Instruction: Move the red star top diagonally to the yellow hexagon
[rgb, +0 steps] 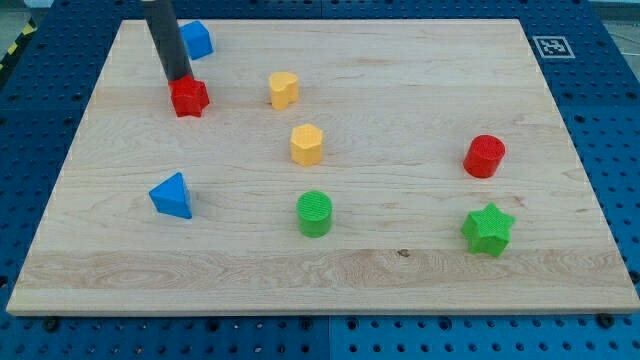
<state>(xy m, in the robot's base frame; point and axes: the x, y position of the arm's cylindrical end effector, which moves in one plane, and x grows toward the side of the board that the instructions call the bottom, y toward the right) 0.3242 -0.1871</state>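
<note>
The red star (189, 97) lies near the view's top left of the wooden board (420, 270). My tip (178, 79) stands at the star's top left edge, touching or nearly touching it. The yellow hexagon (307, 144) sits near the board's middle, to the lower right of the star.
A yellow heart-like block (284, 89) lies above the hexagon. A blue block (197, 39) sits at the top left, right of the rod. A blue triangle (172, 196) is at the left. A green cylinder (314, 214), red cylinder (485, 156) and green star (488, 229) lie lower and right.
</note>
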